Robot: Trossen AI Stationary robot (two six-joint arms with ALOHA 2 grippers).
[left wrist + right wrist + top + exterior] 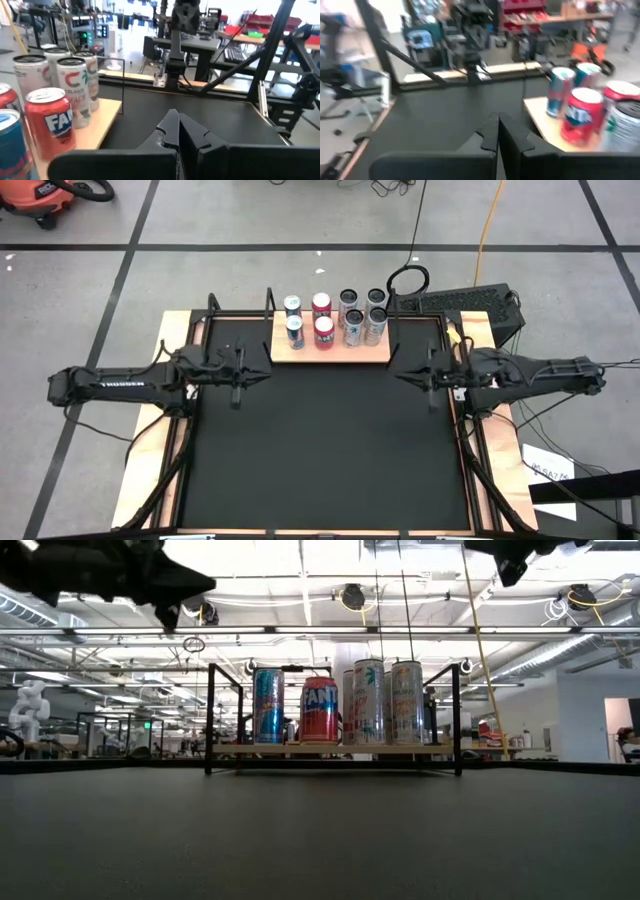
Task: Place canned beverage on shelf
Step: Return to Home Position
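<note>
The shelf (332,350), a small light-wood board with black side brackets, stands at the far middle of the black mat. On it stand upright two blue cans (293,318), two red cans (322,318) and several silver cans (362,315). They also show in the low view (320,708). My left gripper (262,372) is shut and empty above the mat, left of the shelf. My right gripper (402,372) is shut and empty above the mat, right of the shelf.
The black mat (330,450) has free room in front of the shelf. Light-wood strips (150,450) edge the table. A black frame (475,470) runs along the sides. A keyboard (465,302) lies behind the table at the far right.
</note>
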